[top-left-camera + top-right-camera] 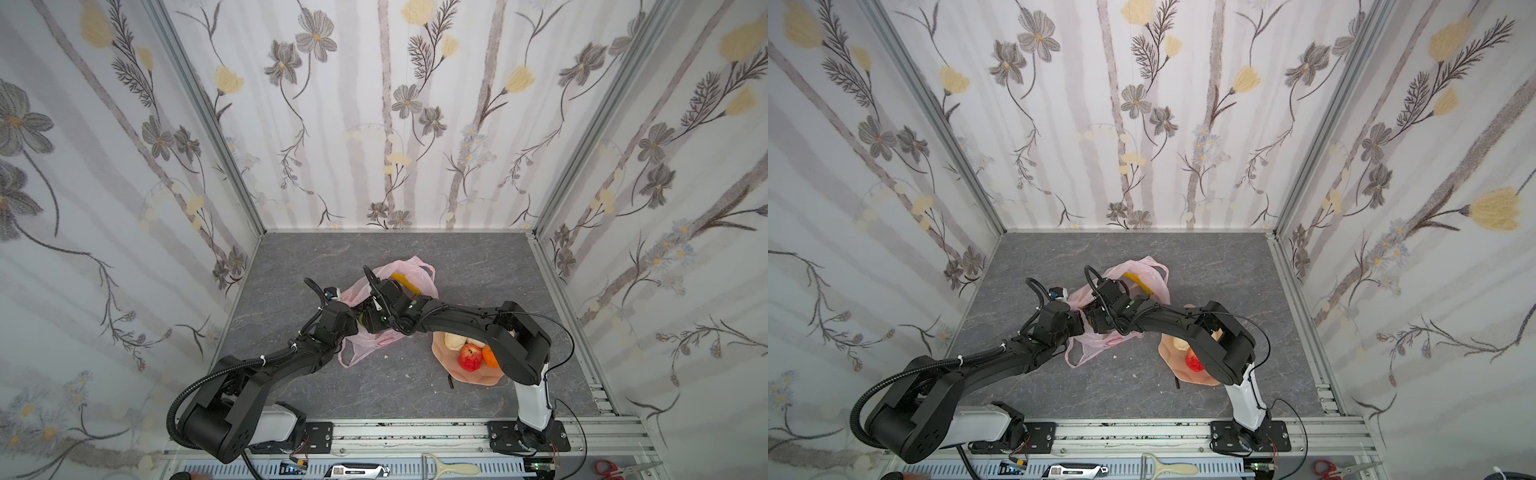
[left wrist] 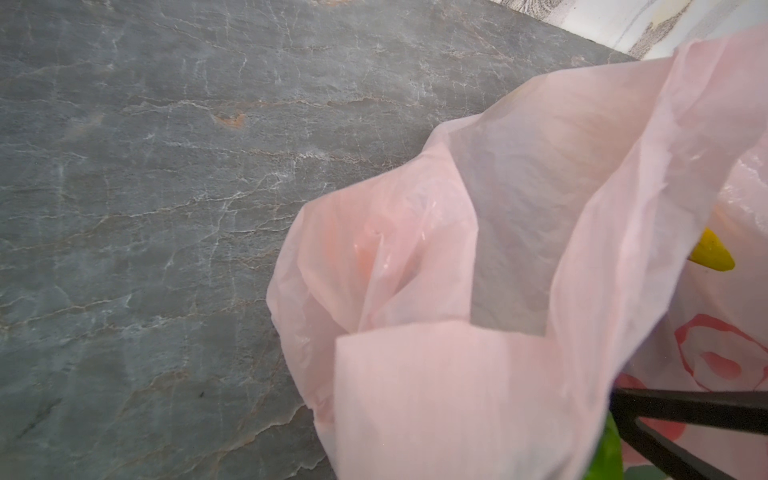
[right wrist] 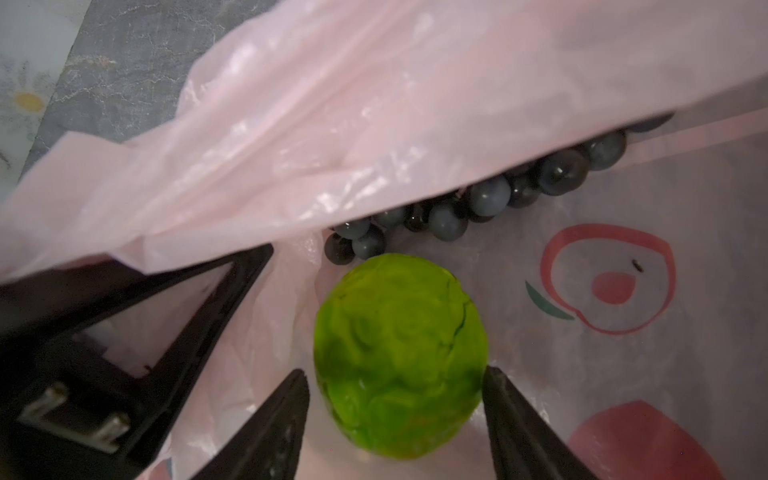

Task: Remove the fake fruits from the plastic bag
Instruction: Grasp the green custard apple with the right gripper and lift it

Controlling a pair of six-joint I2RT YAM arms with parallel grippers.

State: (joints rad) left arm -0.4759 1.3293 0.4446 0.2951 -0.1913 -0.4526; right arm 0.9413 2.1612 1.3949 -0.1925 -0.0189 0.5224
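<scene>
Two tools: left tool [image 3: 259, 255] clamped on plastic bag [image 3: 291, 104] rim; right tool [image 3: 397, 372] apart, straddling bumpy green fruit [image 3: 401, 332], judged light, slick; grip mid-body.

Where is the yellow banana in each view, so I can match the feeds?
Both top views: banana near the picture's middle, in the plastic bag's far opening.
Left wrist: only its yellow tip, peeking past a bag fold.
Right wrist: not in it.
Shared landmark: the plastic bag, in all four views.
</scene>
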